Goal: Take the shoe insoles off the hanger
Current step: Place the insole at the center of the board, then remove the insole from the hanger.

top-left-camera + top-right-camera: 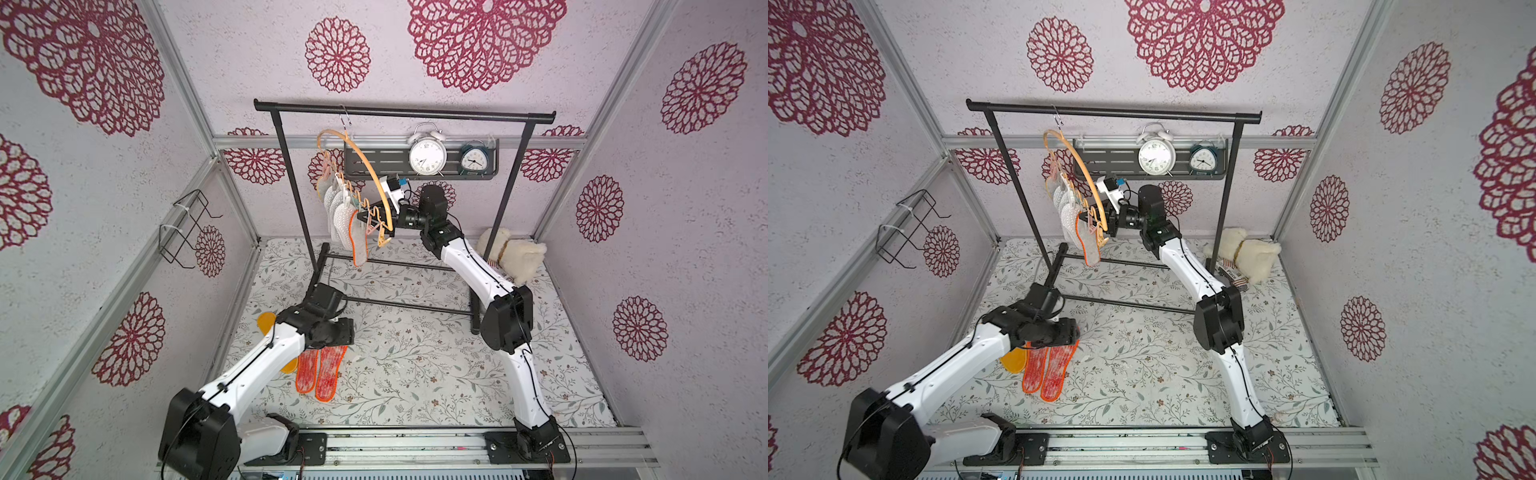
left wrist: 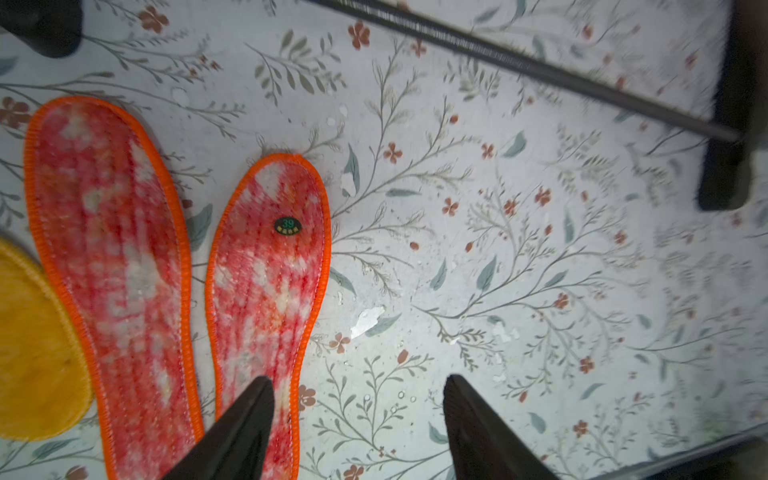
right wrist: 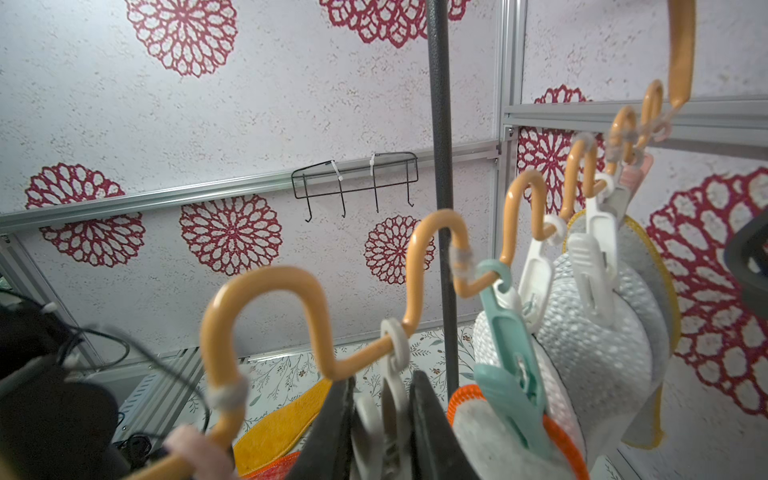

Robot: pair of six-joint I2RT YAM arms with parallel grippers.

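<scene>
Lower left, two red insoles [image 1: 328, 378] are lying on the mat [image 1: 415, 374] under the released left gripper [image 2: 358, 380]. At centre, other insoles [image 1: 340, 212] are hanging from the hanger [image 1: 371, 173], where the right gripper [image 3: 381, 376] is clenching a white clothespin [image 3: 392, 399].

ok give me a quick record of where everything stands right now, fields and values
left tool: open, holding nothing, above the floral table
right tool: shut on a pale clothespin of the hanger
insoles on table: two red-speckled insoles side by side, yellow-orange insole next to them
insoles on hanger: four, it seems; orange-edged insole hangs nearest the right tool
hanger support: hooked on the black garment rack
</scene>
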